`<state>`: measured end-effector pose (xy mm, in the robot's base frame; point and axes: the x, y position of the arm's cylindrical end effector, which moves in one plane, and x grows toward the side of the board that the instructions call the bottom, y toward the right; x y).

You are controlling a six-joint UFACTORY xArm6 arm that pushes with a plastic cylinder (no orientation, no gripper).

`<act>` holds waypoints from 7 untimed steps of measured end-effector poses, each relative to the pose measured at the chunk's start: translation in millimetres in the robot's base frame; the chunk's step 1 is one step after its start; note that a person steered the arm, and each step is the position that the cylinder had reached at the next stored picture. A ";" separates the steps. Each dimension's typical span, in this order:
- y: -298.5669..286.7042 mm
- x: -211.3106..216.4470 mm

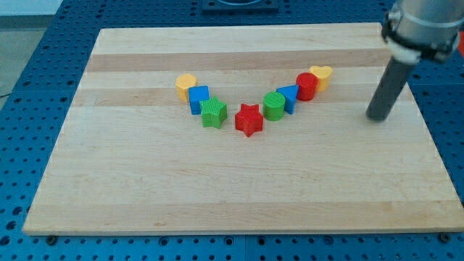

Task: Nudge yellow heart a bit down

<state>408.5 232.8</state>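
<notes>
The yellow heart (322, 75) sits at the right end of a V-shaped row of blocks, touching the red cylinder (307, 86) on its lower left. My tip (377, 117) rests on the board to the right of the heart and a little lower, well apart from it. The dark rod rises from the tip toward the view's top right corner.
The row runs leftward: blue triangle (288, 98), green cylinder (274, 106), red star (249, 119), green star (214, 113), blue cube (199, 99), yellow hexagon (186, 85). The wooden board (232, 196) lies on a blue perforated table; its right edge is near my tip.
</notes>
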 end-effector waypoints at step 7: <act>-158.6 -61.1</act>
<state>347.4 74.2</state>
